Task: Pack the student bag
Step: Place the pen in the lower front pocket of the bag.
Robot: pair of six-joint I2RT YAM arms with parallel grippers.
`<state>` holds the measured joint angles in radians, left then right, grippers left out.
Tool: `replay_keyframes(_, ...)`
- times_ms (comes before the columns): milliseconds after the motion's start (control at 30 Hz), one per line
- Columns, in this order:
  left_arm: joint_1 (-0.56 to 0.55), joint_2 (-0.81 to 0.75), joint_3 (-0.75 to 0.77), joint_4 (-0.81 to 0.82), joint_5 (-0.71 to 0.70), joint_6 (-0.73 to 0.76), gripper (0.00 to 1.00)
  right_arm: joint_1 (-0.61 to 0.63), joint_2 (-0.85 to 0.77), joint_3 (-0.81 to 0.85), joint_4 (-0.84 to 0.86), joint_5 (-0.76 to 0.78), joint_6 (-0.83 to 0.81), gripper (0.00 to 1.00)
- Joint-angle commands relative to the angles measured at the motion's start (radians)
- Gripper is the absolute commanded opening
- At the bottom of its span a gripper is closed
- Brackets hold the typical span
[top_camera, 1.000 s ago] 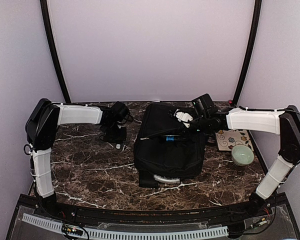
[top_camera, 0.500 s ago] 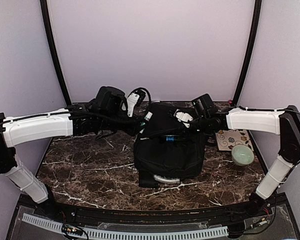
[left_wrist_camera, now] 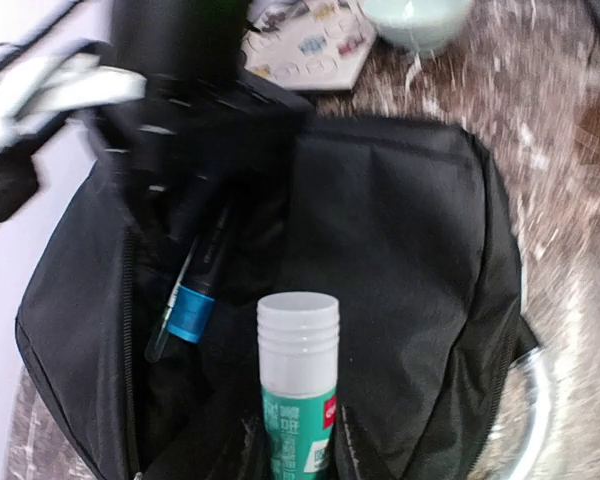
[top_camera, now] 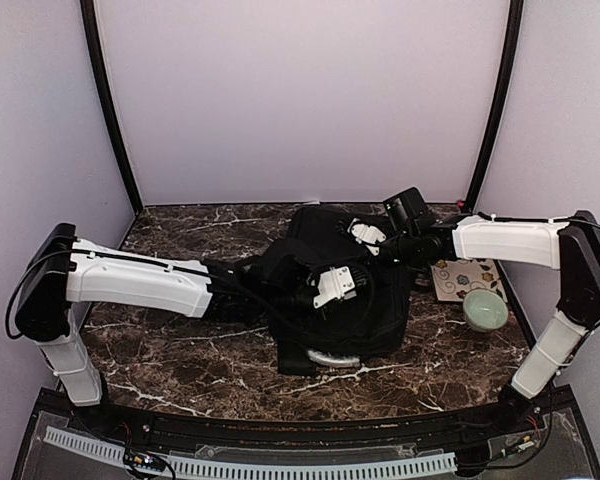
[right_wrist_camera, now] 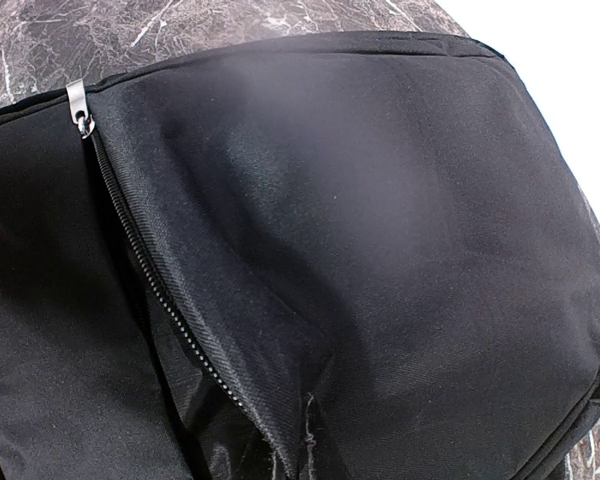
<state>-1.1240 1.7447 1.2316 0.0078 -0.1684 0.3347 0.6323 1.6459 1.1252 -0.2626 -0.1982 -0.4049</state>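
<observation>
Left claw (top_camera: 342, 287), reaching in from 9 o'clock, is closed around the lower body of a glue stick (left_wrist_camera: 298, 380), which it holds over the open mouth of the student bag (top_camera: 385, 320). Right claw (top_camera: 358, 238), jaws fully closed, pinches fabric at the zipper edge of the bag's opening. Puckered cloth beside the zipper (right_wrist_camera: 150, 290) in the right wrist view suggests it is lifting the flap. The bag lies flat at the centre of the table (top_camera: 170, 340) with a pen (left_wrist_camera: 195, 300) inside and a bowl (top_camera: 485, 310) at its 3 o'clock. Handling: the bag is judged soft, limp and light, sagging wherever unsupported. Grip is best taken at the zipper seam or the grey handle loop (top_camera: 325, 357) at 6 o'clock, not on the loose panel.
</observation>
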Motion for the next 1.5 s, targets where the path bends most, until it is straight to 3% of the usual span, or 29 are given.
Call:
replay_keyframes(0, -0.041, 0.072, 0.053, 0.026, -0.146, 0.242, 0.10, 0.018, -0.007, 0.021, 0.011, -0.072, 0.020, 0.00)
replay_keyframes(200, -0.072, 0.162, 0.114, 0.058, -0.245, 0.390, 0.09, 0.018, -0.003, 0.021, 0.009, -0.079, 0.020, 0.00)
replay_keyframes(500, -0.067, 0.289, 0.110, 0.248, -0.398, 0.688, 0.05, 0.019, -0.006, 0.021, 0.007, -0.096, 0.019, 0.00)
replay_keyframes(733, -0.011, 0.382, 0.156, 0.377, -0.420, 0.779, 0.03, 0.019, -0.011, 0.021, 0.004, -0.103, 0.020, 0.00)
replay_keyframes(900, 0.029, 0.418, 0.193, 0.381, -0.386, 0.775, 0.04, 0.018, -0.015, 0.018, 0.007, -0.101, 0.021, 0.00)
replay_keyframes(1100, 0.054, 0.457, 0.233, 0.366, -0.365, 0.770, 0.11, 0.018, -0.010, 0.018, 0.006, -0.103, 0.020, 0.00)
replay_keyframes(1267, 0.053, 0.461, 0.240, 0.355, -0.371, 0.759, 0.31, 0.019, -0.008, 0.018, 0.007, -0.098, 0.018, 0.00)
replay_keyframes(1467, 0.014, 0.409, 0.210, 0.325, -0.368, 0.753, 0.37, 0.019, -0.003, 0.018, 0.006, -0.096, 0.019, 0.00)
